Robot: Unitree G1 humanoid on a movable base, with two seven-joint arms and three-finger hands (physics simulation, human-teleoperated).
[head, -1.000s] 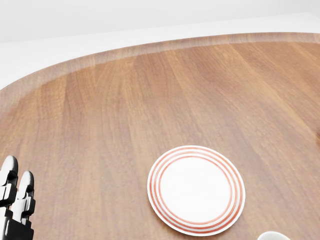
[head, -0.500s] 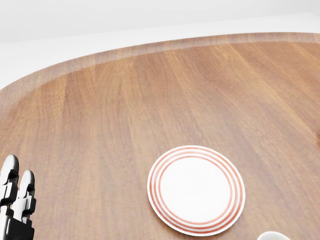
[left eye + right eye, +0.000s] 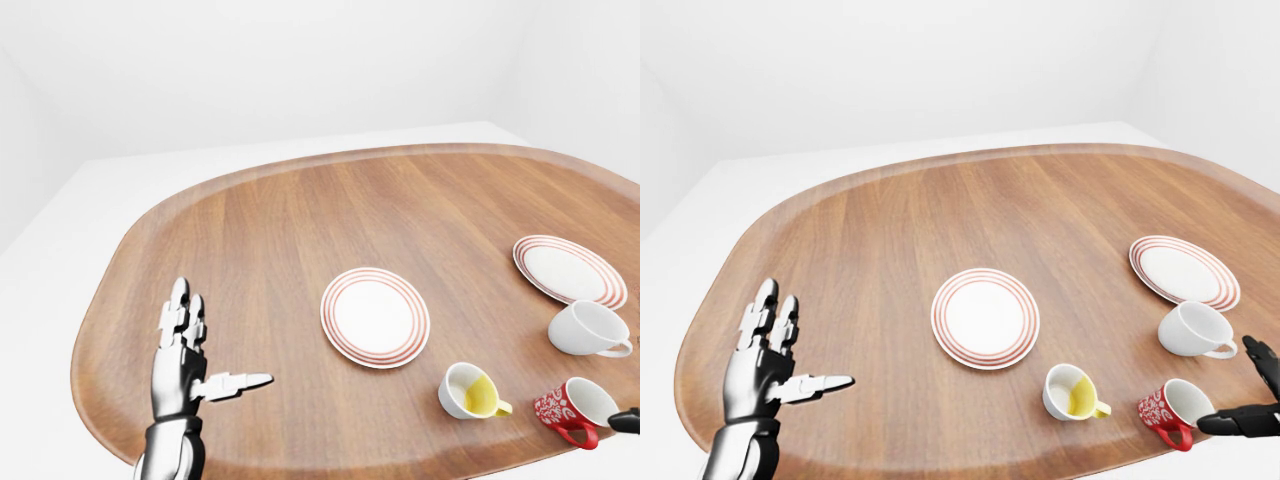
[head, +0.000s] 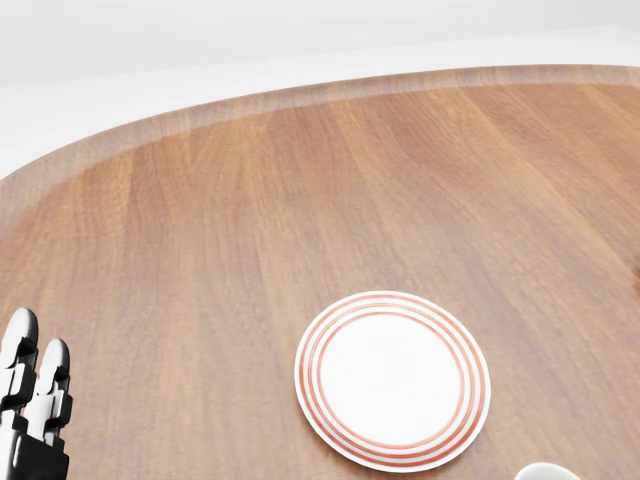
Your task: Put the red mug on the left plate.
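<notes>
the red mug (image 3: 1173, 408) stands upright near the bottom right edge of the wooden surface (image 3: 890, 230), its white mouth facing up and its handle low on the side toward the viewer. the dark fingers of that hand are spread apart, the thumb reaching in just beside the rim, nothing gripped yet as far as i can see. the left hand (image 3: 190, 355) hovers over the far left of the surface with fingers splayed, holding nothing.

the mug looks like glazed ceramic: rigid, smooth, likely slick, and brittle if knocked. standing upright it may tip over, so i'd judge the body, pinched across its width near the rim, the safest hold; the handle looks too small for those fingers.

the left plate (image 3: 985, 317) sits bare mid-surface, with a yellow-lined mug (image 3: 1070, 392) between it and the red one, and a white mug (image 3: 1190, 330) near the right plate (image 3: 1183, 272).
</notes>
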